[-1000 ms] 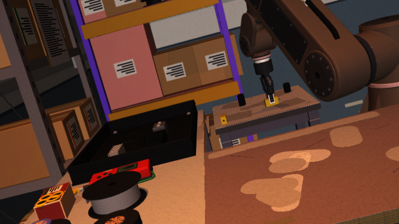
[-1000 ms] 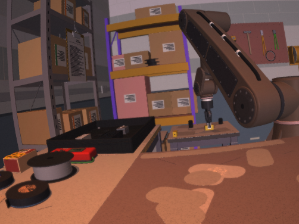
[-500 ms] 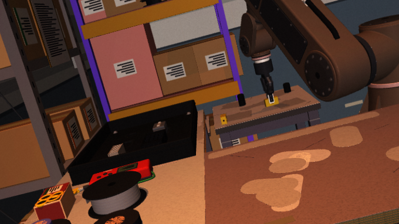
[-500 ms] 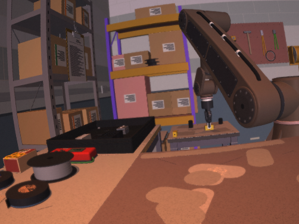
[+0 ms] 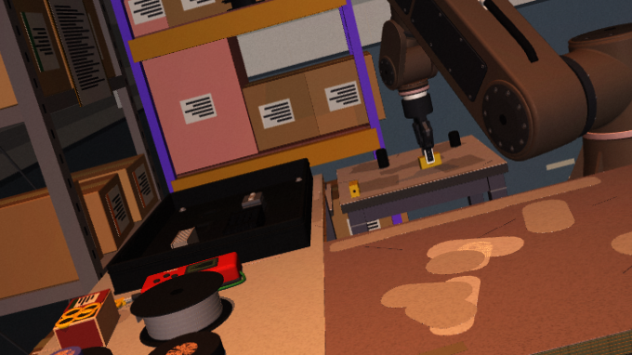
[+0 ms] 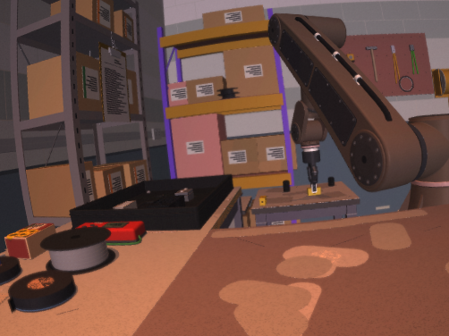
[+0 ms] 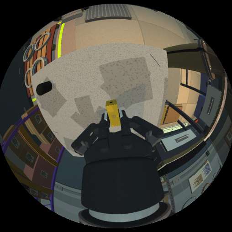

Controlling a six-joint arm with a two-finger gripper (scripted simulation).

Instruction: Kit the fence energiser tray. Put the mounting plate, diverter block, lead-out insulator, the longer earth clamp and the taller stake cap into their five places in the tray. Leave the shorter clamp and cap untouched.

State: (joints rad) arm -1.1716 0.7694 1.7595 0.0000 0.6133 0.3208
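The longer yellow earth clamp (image 5: 430, 161) (image 6: 315, 190) (image 7: 112, 113) lies on the small side table, near its middle. A shorter yellow clamp (image 5: 354, 189) (image 6: 262, 201) sits at the table's front left corner. Two black stake caps stand on the table, one at the left (image 5: 382, 158) (image 6: 286, 185) (image 7: 44, 88) and one at the back right (image 5: 454, 138) (image 6: 331, 181). The black tray (image 5: 218, 218) (image 6: 156, 205) rests on the bench to the left, with two grey parts inside. My gripper (image 5: 428, 149) (image 6: 315, 184) (image 7: 113, 118) points straight down over the longer clamp and is closed on it.
The robot arm (image 5: 502, 79) stretches from the right over the brown bench (image 5: 464, 279). Wire spools (image 5: 181, 306), a red device (image 5: 195, 272) and a small box (image 5: 83, 318) lie on the bench in front of the tray. Shelving with cartons (image 5: 260, 102) stands behind.
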